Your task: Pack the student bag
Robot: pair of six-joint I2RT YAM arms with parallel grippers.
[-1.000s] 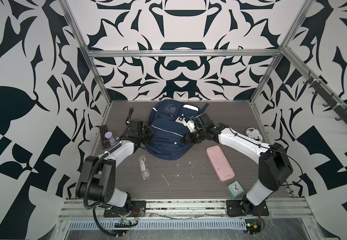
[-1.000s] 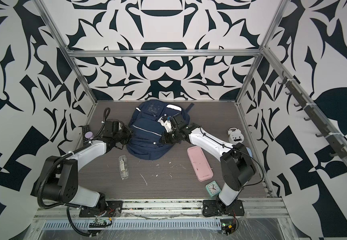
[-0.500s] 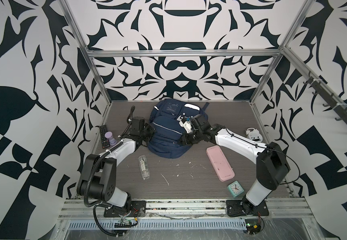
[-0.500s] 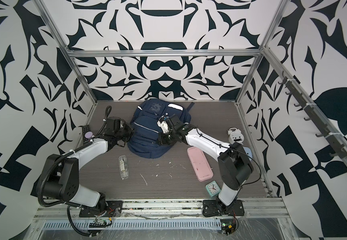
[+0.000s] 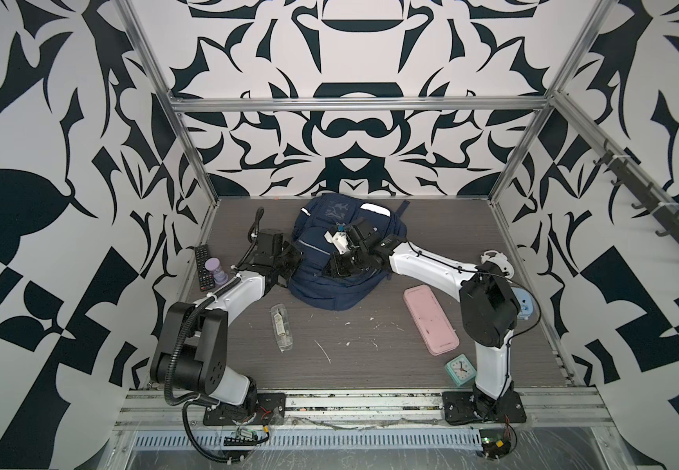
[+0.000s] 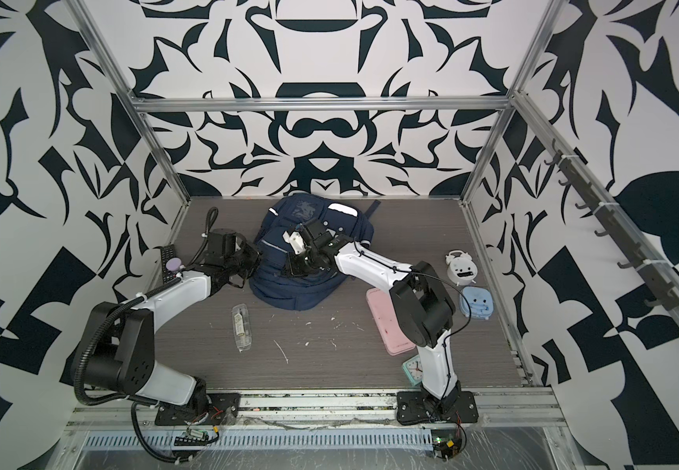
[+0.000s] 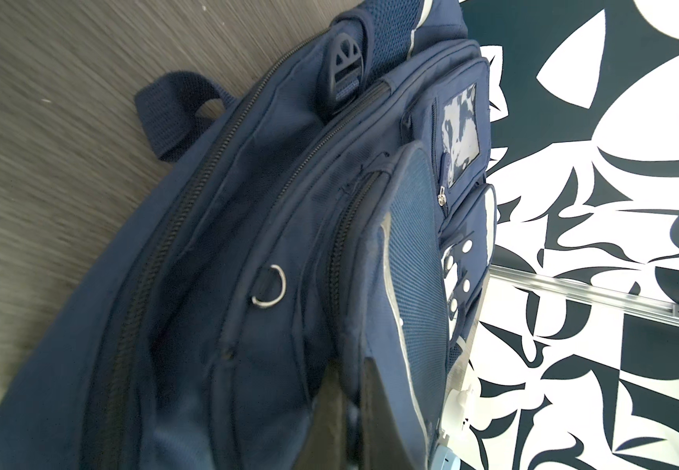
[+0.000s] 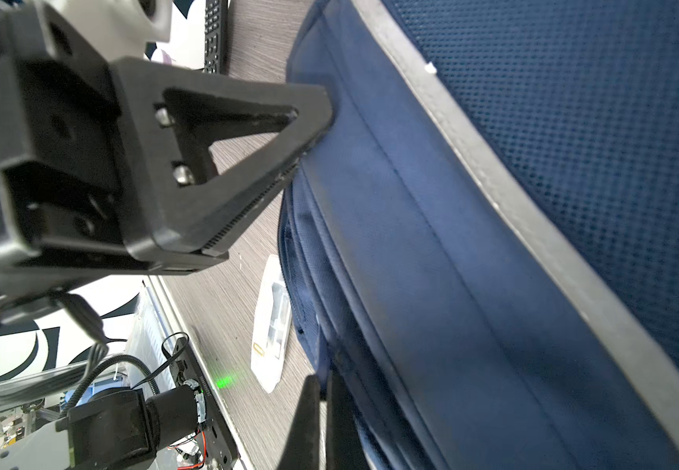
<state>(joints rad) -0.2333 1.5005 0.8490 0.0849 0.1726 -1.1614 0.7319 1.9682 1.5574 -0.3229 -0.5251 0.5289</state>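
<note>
Student bag (image 5: 331, 291) lies on the table (image 5: 370, 358) in both top views, with the left gripper (image 5: 291, 260) at its left side and the right gripper (image 5: 340, 266) atop it. Left wrist view: left fingers (image 7: 382, 407) pinch the bag's mesh-pocket rim. Right wrist view: right fingers (image 8: 303, 427) are pressed together beside one of its seams, and I cannot tell whether they hold fabric.

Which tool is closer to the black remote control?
Left. The left tool pinches the student bag on the side facing the remote control; the right tool pinches its front, farther away.
</note>
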